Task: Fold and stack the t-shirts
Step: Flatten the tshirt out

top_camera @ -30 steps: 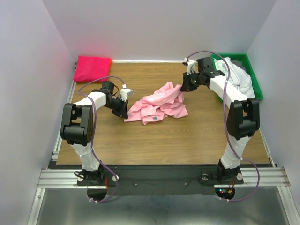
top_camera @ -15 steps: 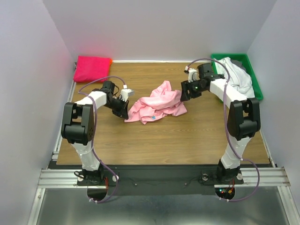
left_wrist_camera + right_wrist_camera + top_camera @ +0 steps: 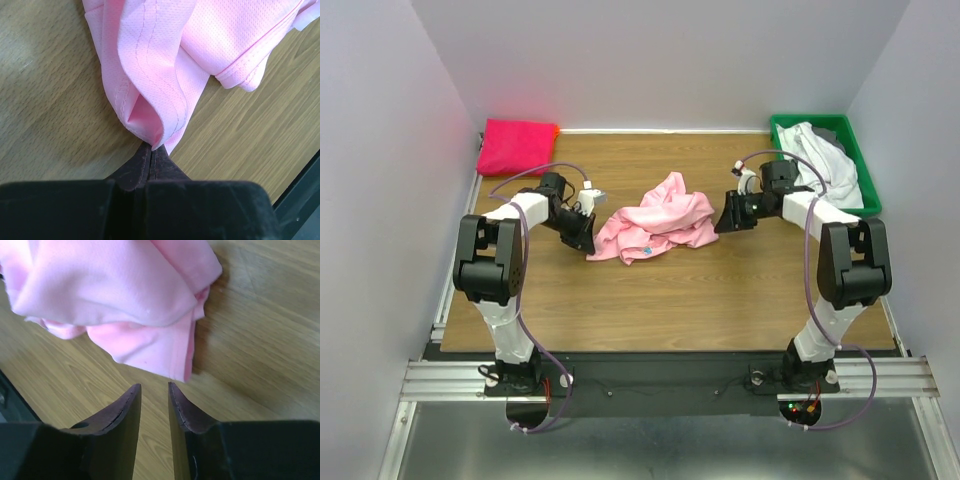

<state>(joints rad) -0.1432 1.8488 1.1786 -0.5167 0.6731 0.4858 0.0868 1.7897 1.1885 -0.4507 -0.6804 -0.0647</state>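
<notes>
A crumpled light pink t-shirt (image 3: pixel 655 225) lies mid-table. My left gripper (image 3: pixel 582 238) is at its left corner, low on the wood. In the left wrist view the jaws (image 3: pixel 151 147) are shut, pinching a folded hem of the pink shirt (image 3: pixel 150 65). My right gripper (image 3: pixel 725 222) hovers just off the shirt's right edge. In the right wrist view it (image 3: pixel 154 386) stands open with only bare wood in the gap, the pink cloth (image 3: pixel 110 290) a little ahead of its tips. A folded hot pink t-shirt (image 3: pixel 516 145) lies in the back left corner.
A green bin (image 3: pixel 868 195) at the back right holds white and grey shirts (image 3: pixel 825 160). Grey walls close in the left, back and right sides. The table's front edge runs just ahead of the arm bases.
My right gripper has let go of the pink shirt's right side and moved nearer and to the right. The shirt has settled on the table. The left gripper has kept its hold.
</notes>
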